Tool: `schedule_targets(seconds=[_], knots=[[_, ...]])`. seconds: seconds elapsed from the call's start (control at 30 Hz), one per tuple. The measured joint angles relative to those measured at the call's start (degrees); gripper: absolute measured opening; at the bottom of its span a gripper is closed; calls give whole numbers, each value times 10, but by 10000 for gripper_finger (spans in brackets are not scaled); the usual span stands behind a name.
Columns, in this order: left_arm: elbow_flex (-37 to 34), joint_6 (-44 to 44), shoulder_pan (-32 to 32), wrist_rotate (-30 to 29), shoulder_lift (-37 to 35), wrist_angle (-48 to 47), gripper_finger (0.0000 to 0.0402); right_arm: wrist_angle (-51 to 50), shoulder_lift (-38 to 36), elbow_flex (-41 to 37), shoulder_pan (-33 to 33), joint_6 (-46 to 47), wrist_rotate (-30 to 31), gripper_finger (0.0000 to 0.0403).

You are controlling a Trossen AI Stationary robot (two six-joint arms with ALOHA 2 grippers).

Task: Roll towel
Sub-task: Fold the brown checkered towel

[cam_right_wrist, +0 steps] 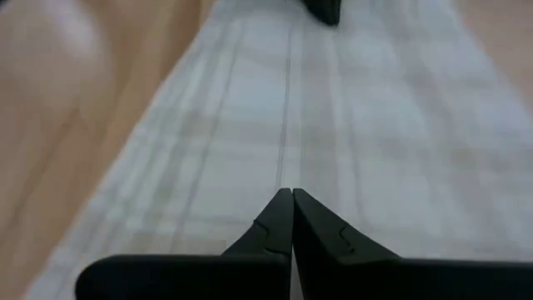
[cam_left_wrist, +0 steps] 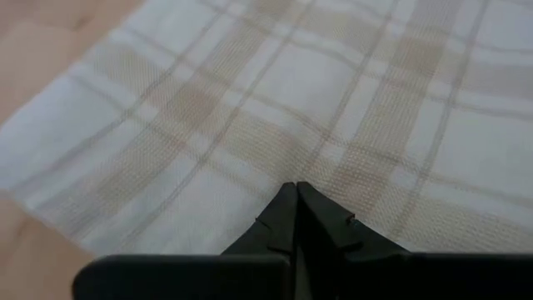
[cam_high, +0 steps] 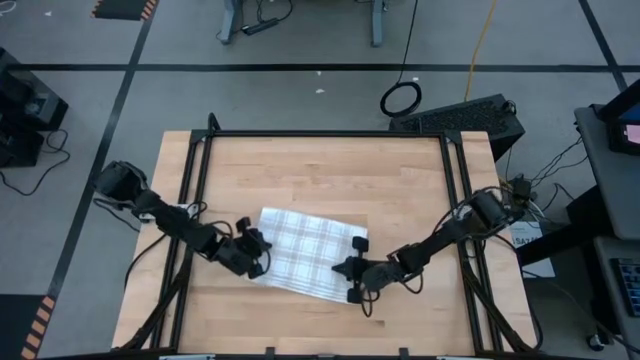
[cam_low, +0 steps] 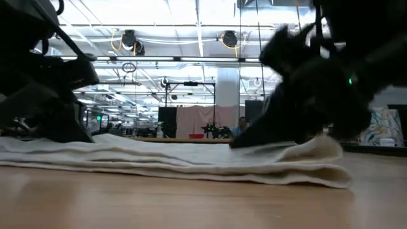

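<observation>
Right now the towel [cam_high: 308, 252] lies flat, folded into a few layers, near the front-middle of the wooden table [cam_high: 330, 170], with not a single turn rolled into it yet. The left gripper [cam_high: 256, 250] sits at the towel's left edge and the right gripper [cam_high: 352, 268] at its right edge, both low against the cloth. In each wrist view the 2 fingers meet tip to tip: the left fingers [cam_left_wrist: 296, 218] press together on the checked fabric, the right fingers [cam_right_wrist: 291, 221] do the same over their end. Whether either pair has any cloth pinched, I cannot tell; no fold shows between the tips. To start the roll well, I would judge that both grippers need to catch the same edge, 1 toward each end of it, and lift only slightly. Then they should turn it over evenly, keeping the 2 ends level, since thin, soft cloth like this will likely skew or slacken if 1 side leads.
</observation>
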Motion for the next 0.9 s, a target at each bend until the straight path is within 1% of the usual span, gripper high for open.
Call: schedule_targets(seconds=[0.2,0.27,0.37,0.43,0.53,0.7,0.8,0.9], knots=[[-1,56,31,-12,-5,-12,19,78,85,0,13,90,21,0],[1,79,39,-15,-8,-16,19,104,99,0,19,100,27,0],[2,109,48,-11,-22,-20,19,116,100,-1,27,106,41,0],[5,118,50,-4,-39,-28,19,115,88,-2,33,101,49,0],[14,127,49,14,-72,-44,19,96,60,-5,37,74,36,0],[33,106,49,38,-130,-66,19,72,-5,-4,39,34,36,0],[38,73,40,51,-155,-60,20,30,-42,-4,45,24,30,0],[39,68,18,73,-160,-43,32,-32,-75,-4,64,35,13,0]])
